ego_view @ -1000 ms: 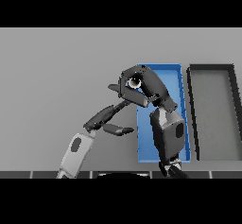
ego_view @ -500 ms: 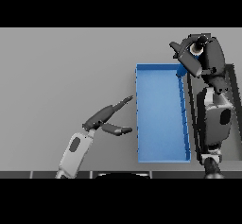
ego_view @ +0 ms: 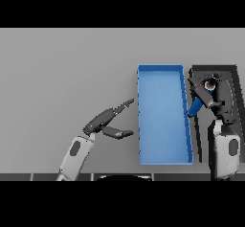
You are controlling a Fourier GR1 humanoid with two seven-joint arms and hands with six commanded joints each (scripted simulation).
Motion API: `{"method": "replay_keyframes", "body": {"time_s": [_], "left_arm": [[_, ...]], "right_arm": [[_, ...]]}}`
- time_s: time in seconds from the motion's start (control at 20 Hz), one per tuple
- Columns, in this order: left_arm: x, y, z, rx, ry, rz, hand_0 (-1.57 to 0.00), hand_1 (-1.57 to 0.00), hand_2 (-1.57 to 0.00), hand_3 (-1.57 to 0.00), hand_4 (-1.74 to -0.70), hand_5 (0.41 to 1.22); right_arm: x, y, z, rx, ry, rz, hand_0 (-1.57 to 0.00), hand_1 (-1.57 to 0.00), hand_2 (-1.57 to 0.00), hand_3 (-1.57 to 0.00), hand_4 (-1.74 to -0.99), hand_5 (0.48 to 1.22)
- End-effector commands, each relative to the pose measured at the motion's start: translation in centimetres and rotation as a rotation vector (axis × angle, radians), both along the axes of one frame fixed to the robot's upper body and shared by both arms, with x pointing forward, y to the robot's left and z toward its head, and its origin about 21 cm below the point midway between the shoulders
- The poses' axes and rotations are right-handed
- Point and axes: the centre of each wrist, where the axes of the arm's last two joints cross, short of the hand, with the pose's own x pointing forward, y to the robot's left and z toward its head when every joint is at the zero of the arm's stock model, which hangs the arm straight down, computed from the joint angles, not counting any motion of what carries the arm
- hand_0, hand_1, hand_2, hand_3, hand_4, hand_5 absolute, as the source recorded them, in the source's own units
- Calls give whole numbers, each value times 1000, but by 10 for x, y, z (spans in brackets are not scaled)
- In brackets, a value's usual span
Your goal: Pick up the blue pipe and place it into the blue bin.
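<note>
Blue pipe – a short, stiff tube, likely light and smooth enough to slip – is clamped near its upper end in the right hand, hanging beside the blue bin, over the dark bin – both rigid, matte trays. Left hand rests with fingers apart on the table

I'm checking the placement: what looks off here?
The blue pipe, held in the right hand, hangs tilted over the dark bin by the blue bin's right wall, not inside it. The left hand is idle.
</note>
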Motion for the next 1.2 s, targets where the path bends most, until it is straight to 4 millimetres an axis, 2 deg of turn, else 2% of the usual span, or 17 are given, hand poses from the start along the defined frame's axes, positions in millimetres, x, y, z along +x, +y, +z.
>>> {"method": "replay_keyframes", "body": {"time_s": [0.0, 0.2, 0.25, 0.3, 0.35, 0.45, 0.55, 0.6, 0.65, 0.7, 0.8, 0.9, 1.0, 1.1, 1.15], "left_arm": [[-2, -1, -2, -2, 5, -5, 1, 1, 1, 1, -879, 425], [-3, -2, 0, -7, 9, -7, 1, 1, 1, 1, -884, 425], [-4, -2, -1, -6, 13, -7, 1, 1, 1, 1, -887, 423], [-6, -1, -2, -8, 5, -11, 1, 1, 1, 1, -888, 422], [-6, -1, -2, 7, 11, -8, 1, 1, 1, 1, -887, 420], [-5, 2, -1, 4, 10, -12, 1, 1, 1, 1, -885, 420], [-5, -1, 1, 11, 14, -14, 1, 1, 1, 1, -883, 421], [-5, -2, 1, 14, 14, -7, 1, 1, 1, 1, -882, 421], [-5, -2, 2, 17, 16, -2, 1, 1, 1, 1, -881, 422], [-6, -2, 2, 11, 8, -1, 1, 1, 1, 1, -878, 422], [-7, -4, 2, 23, 8, -5, 1, 1, 1, 1, -878, 427], [-6, -2, 3, 17, 10, -9, 1, 1, 1, 1, -879, 430], [-6, -5, 3, 20, 14, -10, 1, 1, 1, 1, -884, 429], [-5, -4, 5, 23, 13, -6, 1, 1, 1, 1, -886, 428], [-6, -3, 6, 13, 6, -7, 1, 1, 1, 1, -886, 426]], "right_arm": [[-6, -2, -11, 19, 45, -27, -1571, -1571, -1571, -1571, -1741, 1221], [-27, -2, -46, 23, 176, -115, -1571, -1571, -1571, -1571, -1741, 1221], [-33, 4, -49, 31, 153, -158, -1571, -1571, -1571, -1508, -1741, 1221], [-38, 7, -51, 39, 143, -192, -1571, -1571, -1571, -1521, -1741, 1221], [-43, 11, -52, 34, 134, -219, -1571, -1571, -1571, -1255, -1741, 1221], [-46, 13, -63, 7, 82, -259, -1571, -1571, -1571, -1024, -1741, 1221], [-52, 7, -89, -35, -75, -296, -1571, -1548, -1571, -847, -1741, 1221], [-59, 4, -112, -52, -107, -297, -1465, -1336, -1339, -788, -1678, 1221], [-67, -1, -131, -53, -8, -311, -1172, -1069, -1071, -630, -1592, 1221], [-73, -4, -140, -60, 121, -323, -937, -855, -856, -504, -1503, 1221], [-73, -3, -135, -100, 274, -279, -599, -547, -548, -322, -1337, 1221], [-63, 0, -121, -144, 557, -237, -383, -350, -350, -206, -1219, 1137], [-60, -11, -123, -204, 671, -235, -245, -223, -224, -131, -1142, 1030], [-53, -6, -112, -253, 752, -192, -156, -143, -143, -84, -1083, 934], [-52, -2, -104, -268, 780, -175, -125, -114, -114, -67, -1078, 898]]}}
